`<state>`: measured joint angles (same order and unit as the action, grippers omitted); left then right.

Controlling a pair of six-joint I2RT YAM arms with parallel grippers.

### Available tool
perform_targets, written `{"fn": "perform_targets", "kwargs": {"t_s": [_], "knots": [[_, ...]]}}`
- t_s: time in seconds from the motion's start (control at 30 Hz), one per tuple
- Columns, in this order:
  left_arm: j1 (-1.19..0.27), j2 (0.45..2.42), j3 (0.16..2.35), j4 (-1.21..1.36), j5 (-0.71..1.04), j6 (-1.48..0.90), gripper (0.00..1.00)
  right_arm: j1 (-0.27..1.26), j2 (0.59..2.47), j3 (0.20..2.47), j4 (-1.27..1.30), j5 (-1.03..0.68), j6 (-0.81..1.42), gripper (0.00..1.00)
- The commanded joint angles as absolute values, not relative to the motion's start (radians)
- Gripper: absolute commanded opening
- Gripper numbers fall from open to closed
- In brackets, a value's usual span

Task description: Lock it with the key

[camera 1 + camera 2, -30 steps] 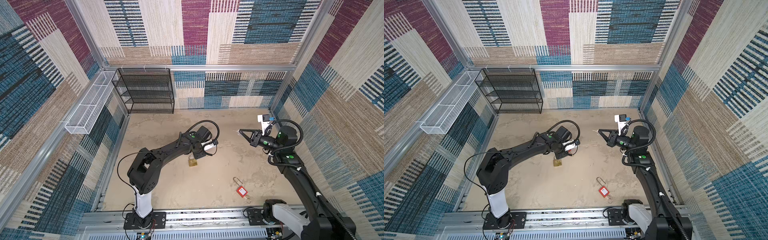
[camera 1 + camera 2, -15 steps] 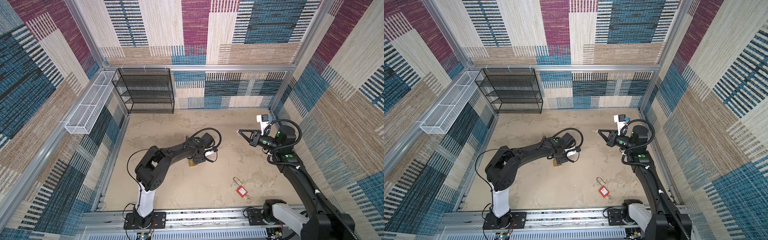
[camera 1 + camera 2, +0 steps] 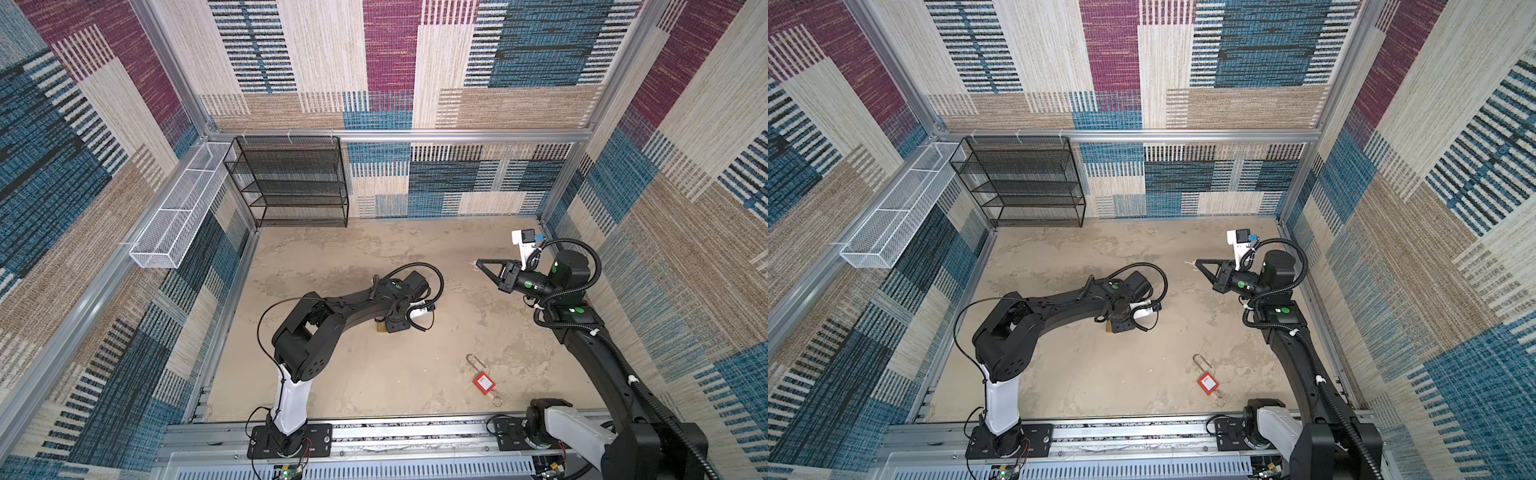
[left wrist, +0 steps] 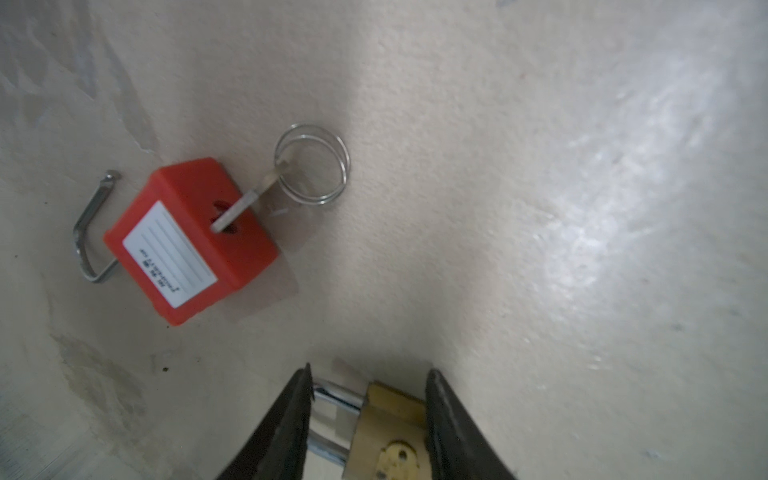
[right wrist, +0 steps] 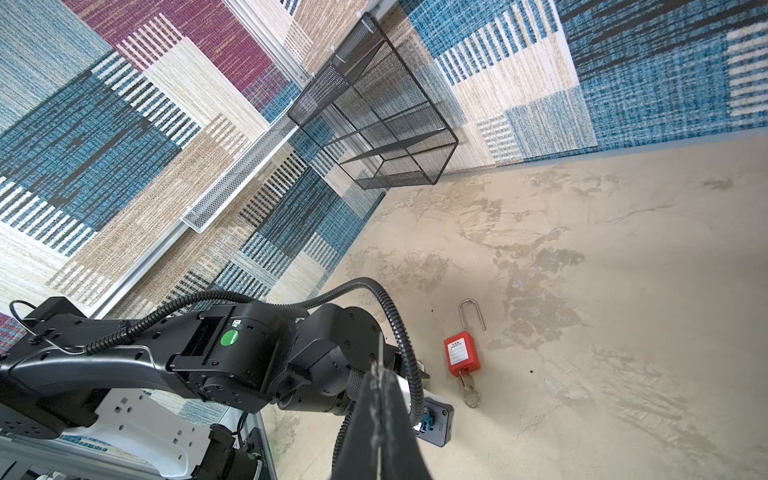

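In both top views only a gold corner of the brass padlock (image 3: 380, 327) peeks from under the left arm (image 3: 332, 307), near the middle of the floor (image 3: 332, 374). The left wrist view fills that in: the left gripper (image 4: 370, 370) straddles it, jaws apart, one finger by the shackle and one by the brass body. Whether they press cannot be told. That view also shows the key (image 4: 241, 208) seated in a red padlock (image 4: 191, 241), with its ring (image 4: 311, 164) attached and one shackle leg free of the body. In a top view a second red padlock lies at 4 o'clock from the brass one, well apart. The right gripper (image 3: 478, 262) hovers at 2 o'clock, jaws together, with a thin pale sliver (image 3: 470, 263) at its tip, too small to name.
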<state>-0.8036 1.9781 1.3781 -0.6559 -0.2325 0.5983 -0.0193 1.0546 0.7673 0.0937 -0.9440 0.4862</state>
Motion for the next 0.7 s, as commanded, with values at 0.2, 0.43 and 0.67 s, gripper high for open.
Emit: {"fn": "perform_targets", "kwargs": {"t_s": [0.2,0.43,0.67], "knots": [[-0.805,1.918,1.417,-0.671,-0.207,0.547,0.46,-0.017,1.06,0.77,0.119,-0.945,0.48,0.0],[-0.74,1.696,1.316,-0.483,-0.145,0.357,0.47,0.006,1.066,0.8,-0.025,-0.79,0.36,0.0],[-0.629,1.414,1.186,-0.436,-0.057,0.122,0.48,0.258,1.063,0.821,-0.116,-0.392,0.16,0.0]]}}
